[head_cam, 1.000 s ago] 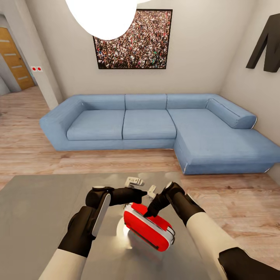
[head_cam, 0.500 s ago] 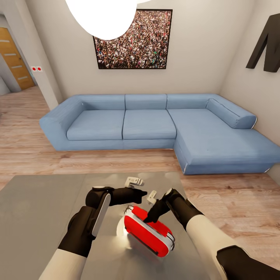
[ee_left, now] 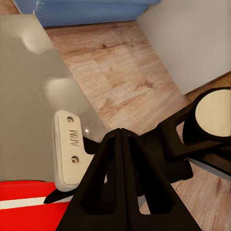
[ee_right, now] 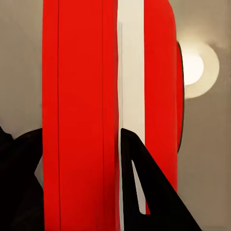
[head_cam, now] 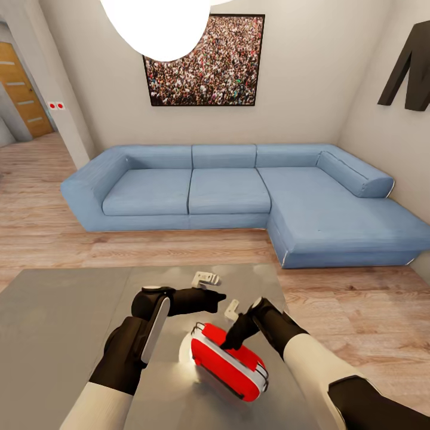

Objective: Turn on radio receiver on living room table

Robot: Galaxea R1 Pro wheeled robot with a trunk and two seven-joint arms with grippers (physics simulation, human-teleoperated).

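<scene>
Living room: blue L-shaped sofa (head_cam: 239, 191) along the far wall, crowd photo (head_cam: 204, 63) above it, white pendant lamp (head_cam: 156, 27) overhead, light wood floor (head_cam: 370, 304). Glossy grey table (head_cam: 54, 334) in the foreground, both arms over it.

Radio receiver (head_cam: 228, 362) is held up off the table top by the right gripper near the table's right edge, tipped so its red body and white edge band face up. Long axis runs diagonally, from near the lamp's bright reflection out toward the right arm's forearm.

Right gripper (head_cam: 230, 341) is the nearer one, directly over the radio's upper end and at its surface. Right wrist view: one dark finger lies over the white band, the other is hidden by the red case.

Left gripper (head_cam: 218, 295) hangs just beyond the radio's far end, pointing across toward the right arm. Its fingers (ee_left: 122, 187) sit pressed together, nothing between them. Red corner of the radio shows just under them in the left wrist view.

Judgement: the switch-on depends on the right fingers reaching the control from above; dial and grille are not visible, likely on a face turned away. Left gripper and the right wrist's pale bracket (head_cam: 232, 309) crowd the far end.
</scene>
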